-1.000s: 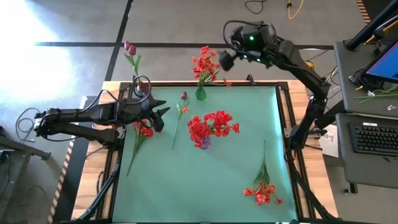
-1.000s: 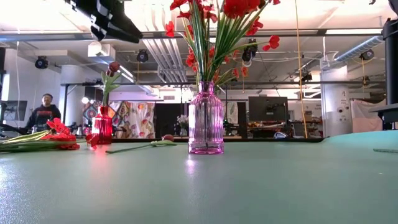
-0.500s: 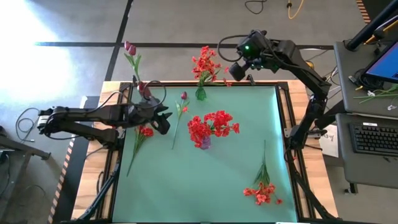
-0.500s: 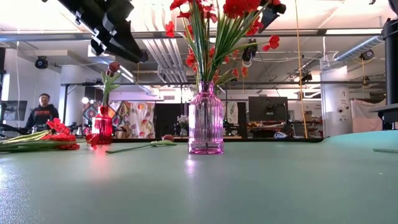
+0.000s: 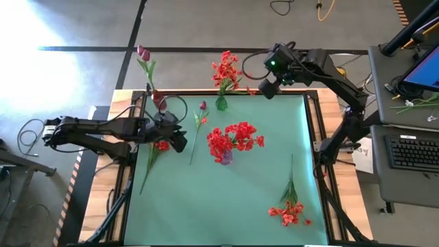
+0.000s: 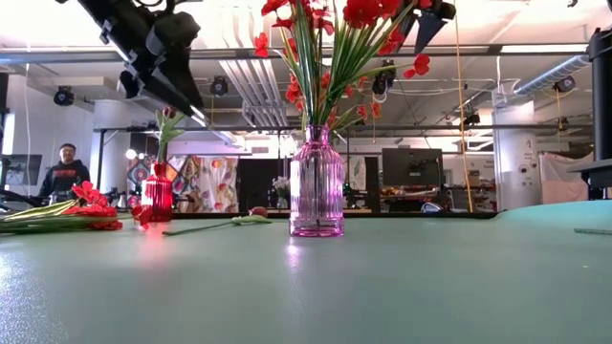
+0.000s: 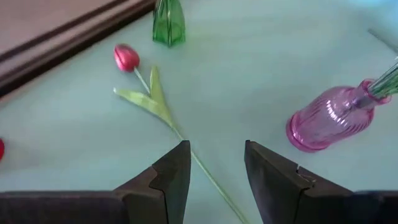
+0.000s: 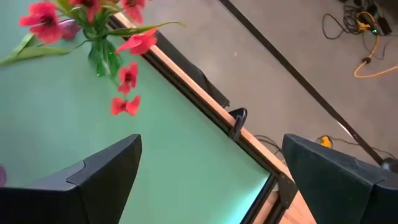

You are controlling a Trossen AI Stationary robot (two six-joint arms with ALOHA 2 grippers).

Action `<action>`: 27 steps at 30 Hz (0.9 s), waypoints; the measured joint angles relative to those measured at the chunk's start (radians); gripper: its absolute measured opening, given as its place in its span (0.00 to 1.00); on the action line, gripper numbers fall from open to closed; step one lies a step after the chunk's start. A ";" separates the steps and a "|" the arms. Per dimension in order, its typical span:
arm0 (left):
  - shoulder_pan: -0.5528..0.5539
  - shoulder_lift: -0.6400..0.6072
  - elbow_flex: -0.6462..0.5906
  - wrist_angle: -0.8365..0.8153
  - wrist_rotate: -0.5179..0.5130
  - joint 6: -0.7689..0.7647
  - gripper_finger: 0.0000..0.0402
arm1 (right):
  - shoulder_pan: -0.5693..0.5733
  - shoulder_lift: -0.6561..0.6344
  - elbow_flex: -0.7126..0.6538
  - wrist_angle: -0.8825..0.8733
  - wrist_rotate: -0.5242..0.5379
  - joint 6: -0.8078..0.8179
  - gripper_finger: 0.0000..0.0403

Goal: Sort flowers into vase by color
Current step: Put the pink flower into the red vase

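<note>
A dark magenta tulip (image 5: 198, 127) lies flat on the green mat, its bud (image 7: 126, 57) toward the far edge. My left gripper (image 5: 181, 136) hovers open above the tulip's stem (image 7: 205, 171), high in the low view (image 6: 164, 69). A red spray (image 5: 156, 146) lies under the left arm, and an orange-red spray (image 5: 289, 206) lies near the right near corner. A pink vase (image 5: 226, 157) holds red flowers, a green vase (image 5: 221, 103) holds orange-red ones, and a red vase (image 5: 158, 99) holds a tulip. My right gripper (image 5: 266, 88) hangs open over the far edge.
The wooden table rim (image 8: 205, 102) runs under the right gripper, with a black clamp on it. The pink vase (image 7: 329, 118) stands right of the left gripper. The mat's near middle (image 5: 226, 206) has free room. A person (image 6: 67, 172) stands far behind the table.
My left gripper has come down and a little toward the near edge, closer to the lying tulip's stem. My right gripper has moved from beyond the far edge back toward the table and to the right, away from the green vase. No flower has moved.
</note>
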 joint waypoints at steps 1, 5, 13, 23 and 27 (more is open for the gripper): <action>-0.009 0.003 0.000 -0.011 -0.001 -0.018 0.35 | 0.005 -0.011 -0.017 0.005 0.000 0.001 0.95; -0.058 0.029 0.000 -0.028 -0.001 -0.064 0.35 | 0.026 -0.063 -0.111 0.048 0.001 0.024 0.95; -0.191 0.138 0.000 0.000 -0.103 -0.021 0.38 | 0.084 -0.169 -0.338 0.205 0.000 0.047 0.95; -0.457 0.280 -0.129 0.292 -0.433 0.039 0.49 | 0.107 -0.271 -0.536 0.339 -0.004 0.064 0.95; -0.467 0.334 -0.292 0.727 -0.453 0.171 0.49 | 0.107 -0.304 -0.590 0.406 -0.027 0.049 0.95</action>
